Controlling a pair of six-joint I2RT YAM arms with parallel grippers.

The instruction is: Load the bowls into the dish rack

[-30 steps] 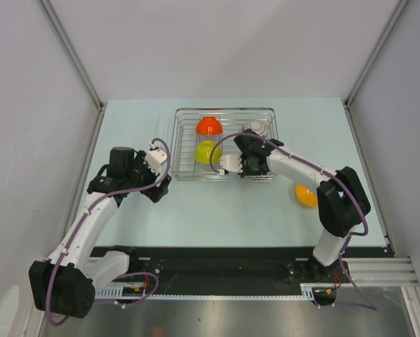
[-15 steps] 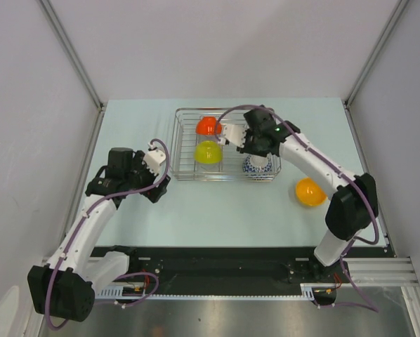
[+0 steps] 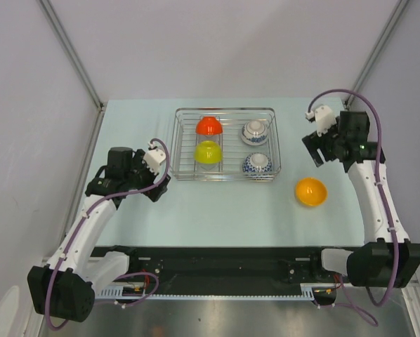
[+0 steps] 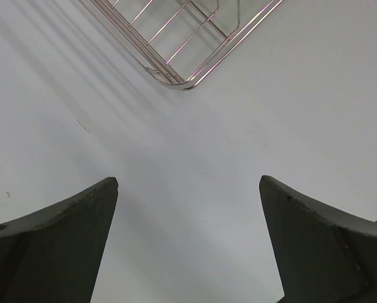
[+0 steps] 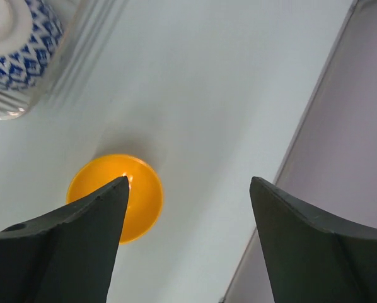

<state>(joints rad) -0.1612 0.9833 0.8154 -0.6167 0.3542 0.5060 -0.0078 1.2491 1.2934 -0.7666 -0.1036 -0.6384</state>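
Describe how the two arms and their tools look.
Both the left arm and right arm have white link shells, black joint housings and a looping purple cable. The left tool and right tool each carry two dark, wedge-shaped fingers. No markings are legible.

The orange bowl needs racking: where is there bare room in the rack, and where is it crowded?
In the dish rack, a bare lane separates the red bowl and yellow bowl from the two blue-and-white bowls; both columns are full. The table before the rack is bare.
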